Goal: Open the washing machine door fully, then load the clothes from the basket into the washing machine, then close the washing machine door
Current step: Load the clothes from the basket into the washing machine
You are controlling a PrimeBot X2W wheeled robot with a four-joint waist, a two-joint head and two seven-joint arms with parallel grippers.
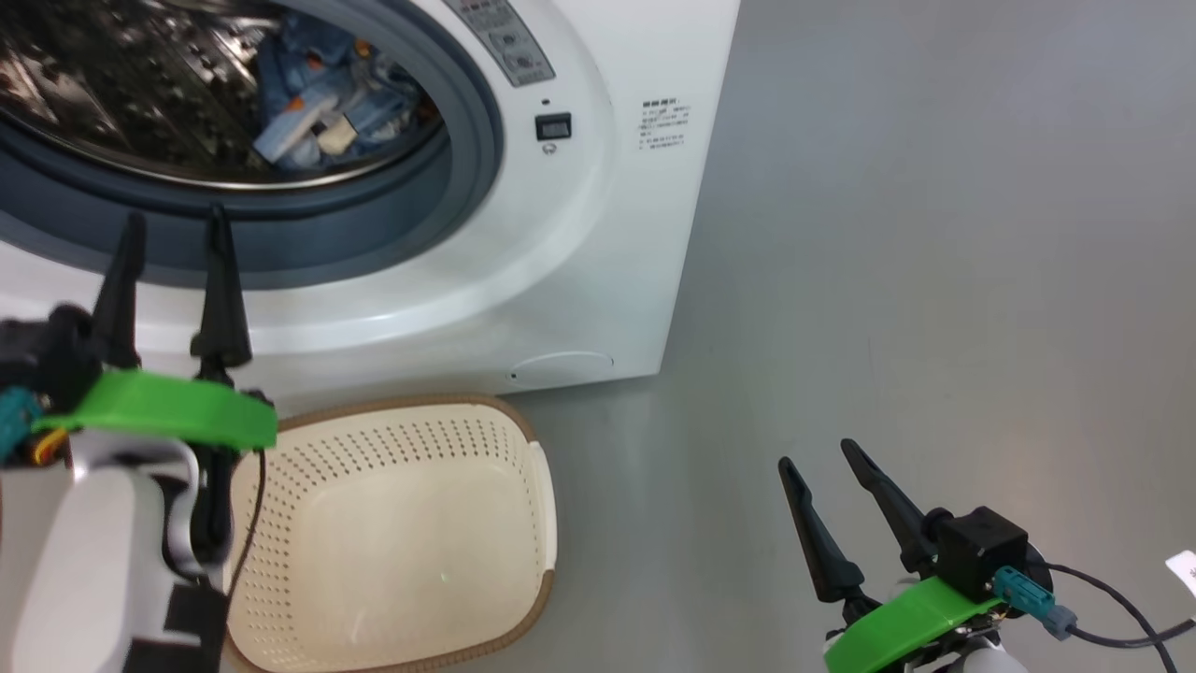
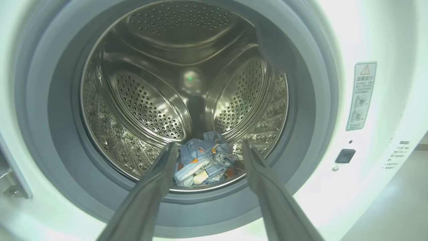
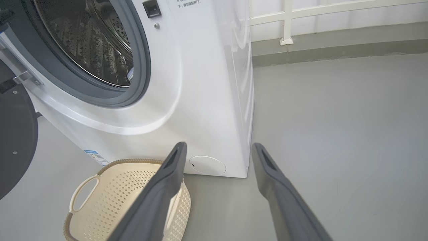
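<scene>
Left pincer apart, empty; right pincer apart, empty. Clothes lower edge hidden behind gasket; door cut off.

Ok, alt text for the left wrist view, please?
The open left gripper points into the washing machine, where the clothes lie bundled at the front of the steel drum. A blue-grey gasket rings the opening.

Left gripper spread, right gripper spread, lower
</scene>
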